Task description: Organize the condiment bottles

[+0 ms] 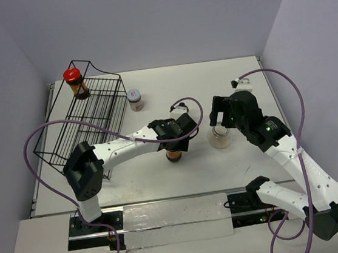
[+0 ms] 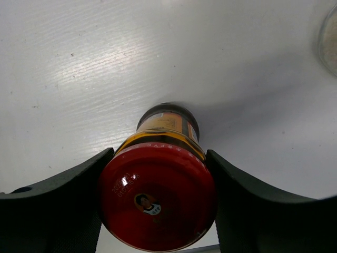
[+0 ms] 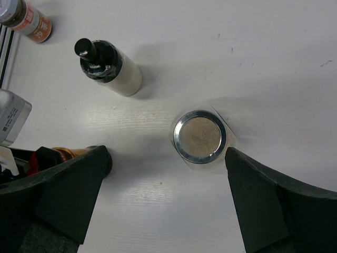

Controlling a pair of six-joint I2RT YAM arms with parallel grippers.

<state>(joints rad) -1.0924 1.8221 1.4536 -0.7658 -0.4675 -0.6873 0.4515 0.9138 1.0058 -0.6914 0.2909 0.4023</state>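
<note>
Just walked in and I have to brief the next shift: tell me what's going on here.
Two robot arms are sorting condiment jars. The left gripper has its fingers against both sides of a red-lidded jar that stands on the table. The right gripper hangs open above the wide beige-filled jar, not touching it. A second red-lidded jar sits in the wire rack; the silver-lidded jar and the black-capped bottle are on the table.

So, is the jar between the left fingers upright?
Upright: the red-lidded jar stands base-down on the table, lid toward the wrist camera.
</note>
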